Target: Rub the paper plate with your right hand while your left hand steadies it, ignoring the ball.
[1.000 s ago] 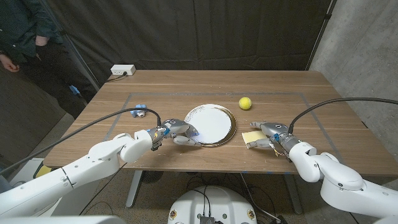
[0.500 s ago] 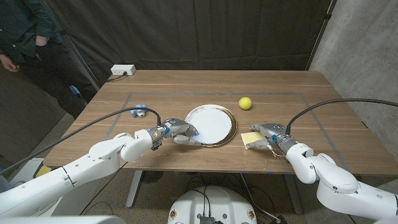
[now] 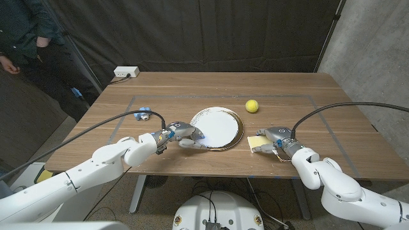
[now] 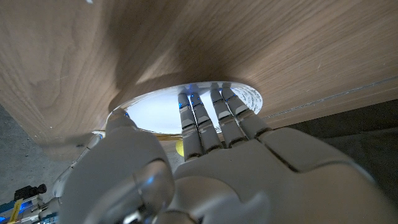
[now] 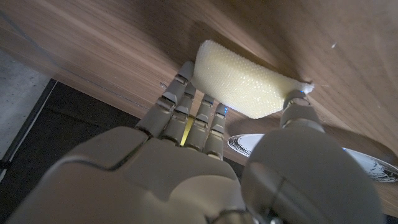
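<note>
The left hand (image 3: 185, 137) presses the round white paper plate (image 3: 217, 128) mid-frame, while the right hand (image 3: 273, 142) grips a yellow sponge (image 3: 257, 142) on the wooden worktop (image 3: 192, 89), and I think it must reach the plate next.

The left hand (image 3: 185, 137) covers the near-left rim of the paper plate (image 3: 220, 126), so how firmly the fingers (image 4: 198, 118) press there can't be made out. Right of the plate, the right hand (image 3: 271, 140) hides the near part of the yellow sponge (image 3: 257, 140). At the far left, a person (image 3: 22, 32) is cut off by the edge.
</note>
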`<state>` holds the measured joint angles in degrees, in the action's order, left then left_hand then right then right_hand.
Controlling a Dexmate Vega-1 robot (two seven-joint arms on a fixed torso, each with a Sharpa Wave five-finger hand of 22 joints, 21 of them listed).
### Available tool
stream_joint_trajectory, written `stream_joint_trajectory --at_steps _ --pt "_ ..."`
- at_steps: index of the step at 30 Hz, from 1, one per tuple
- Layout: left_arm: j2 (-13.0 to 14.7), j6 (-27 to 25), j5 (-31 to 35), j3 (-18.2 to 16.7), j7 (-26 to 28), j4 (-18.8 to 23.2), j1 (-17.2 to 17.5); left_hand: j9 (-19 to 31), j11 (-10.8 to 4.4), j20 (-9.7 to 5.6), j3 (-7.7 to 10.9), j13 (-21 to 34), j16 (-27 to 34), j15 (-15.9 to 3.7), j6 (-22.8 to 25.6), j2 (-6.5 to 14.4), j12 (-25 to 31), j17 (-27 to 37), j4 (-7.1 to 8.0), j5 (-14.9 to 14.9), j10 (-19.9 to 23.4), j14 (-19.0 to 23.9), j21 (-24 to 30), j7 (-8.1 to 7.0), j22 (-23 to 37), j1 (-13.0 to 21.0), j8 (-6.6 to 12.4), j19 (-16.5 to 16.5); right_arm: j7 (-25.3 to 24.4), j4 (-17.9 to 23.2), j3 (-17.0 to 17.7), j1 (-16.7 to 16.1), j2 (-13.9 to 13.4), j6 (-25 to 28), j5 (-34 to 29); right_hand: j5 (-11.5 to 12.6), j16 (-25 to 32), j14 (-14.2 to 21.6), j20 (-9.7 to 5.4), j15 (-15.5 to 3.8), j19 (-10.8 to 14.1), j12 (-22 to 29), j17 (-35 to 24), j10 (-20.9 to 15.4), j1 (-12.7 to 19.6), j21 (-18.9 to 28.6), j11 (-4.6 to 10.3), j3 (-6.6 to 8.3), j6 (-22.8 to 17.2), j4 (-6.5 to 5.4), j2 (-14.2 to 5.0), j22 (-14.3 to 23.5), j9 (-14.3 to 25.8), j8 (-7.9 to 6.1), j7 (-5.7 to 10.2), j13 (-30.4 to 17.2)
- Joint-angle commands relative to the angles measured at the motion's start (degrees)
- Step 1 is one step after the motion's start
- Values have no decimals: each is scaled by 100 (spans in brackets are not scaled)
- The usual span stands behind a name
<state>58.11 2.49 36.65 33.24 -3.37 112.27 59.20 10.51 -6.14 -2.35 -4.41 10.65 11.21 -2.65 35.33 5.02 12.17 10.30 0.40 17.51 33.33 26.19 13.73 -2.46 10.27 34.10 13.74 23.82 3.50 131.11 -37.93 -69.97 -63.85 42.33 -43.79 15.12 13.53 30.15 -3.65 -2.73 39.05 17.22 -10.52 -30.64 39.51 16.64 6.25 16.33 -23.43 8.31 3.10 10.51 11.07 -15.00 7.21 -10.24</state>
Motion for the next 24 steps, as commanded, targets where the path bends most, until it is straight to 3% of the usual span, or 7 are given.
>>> stream_joint_trajectory --at_steps 1,6,9,15,18,24 --pt "-30 -27 27 32 -10 8 -14 21 20 -222 -22 20 -6 -345 67 63 -23 25 40 2 39 66 -33 20 31 9 -4 9 188 -201 -112 22 140 -25 -376 -57 94 455 -818 -854 247 99 -31 -396 250 77 29 103 -397 18 -103 48 6 -82 29 -20" --pt "-33 -54 34 39 -32 29 -12 21 27 -220 -19 21 -7 -342 66 74 -26 25 41 -1 42 66 -36 13 32 15 -12 10 248 -258 -96 13 171 -48 -444 -104 63 624 -847 -890 311 131 -24 -657 515 77 100 213 -602 75 -237 55 5 -92 96 -15" --pt "-29 -84 30 37 -57 49 -3 21 28 -217 -18 21 -9 -338 71 81 -29 25 42 -4 41 64 -40 12 32 18 -14 5 193 -286 -57 -17 172 -111 -444 -159 49 813 -872 -1000 454 141 -23 -858 765 117 115 306 -729 107 -344 66 4 -78 114 -11" --pt "-19 -140 63 39 -72 99 21 22 25 -216 -17 21 -11 -337 71 92 -35 26 44 -9 39 62 -45 2 32 24 -24 2 48 -323 24 -75 195 -224 -446 -292 45 1178 -876 -1014 717 118 -37 -1156 1139 216 182 446 -1006 95 -577 98 4 -62 170 -6" --pt "-16 -166 73 40 -85 121 30 22 25 -215 -17 21 -13 -334 71 96 -34 26 45 -11 44 58 -47 1 32 25 -28 1 70 -294 72 -89 180 -260 -420 -374 40 1353 -869 -1001 856 108 -45 -1328 1181 280 189 443 -1219 32 -655 116 7 -76 214 -4" --pt "-21 -228 114 45 -112 170 31 22 32 -212 -16 22 -16 -333 61 107 -41 26 47 -18 41 53 -53 1 33 32 -41 -4 20 -162 228 -166 153 -287 -307 -474 -6 1436 -854 -968 874 24 -67 -1410 854 306 184 319 -1458 -241 -841 143 15 -65 369 -6"
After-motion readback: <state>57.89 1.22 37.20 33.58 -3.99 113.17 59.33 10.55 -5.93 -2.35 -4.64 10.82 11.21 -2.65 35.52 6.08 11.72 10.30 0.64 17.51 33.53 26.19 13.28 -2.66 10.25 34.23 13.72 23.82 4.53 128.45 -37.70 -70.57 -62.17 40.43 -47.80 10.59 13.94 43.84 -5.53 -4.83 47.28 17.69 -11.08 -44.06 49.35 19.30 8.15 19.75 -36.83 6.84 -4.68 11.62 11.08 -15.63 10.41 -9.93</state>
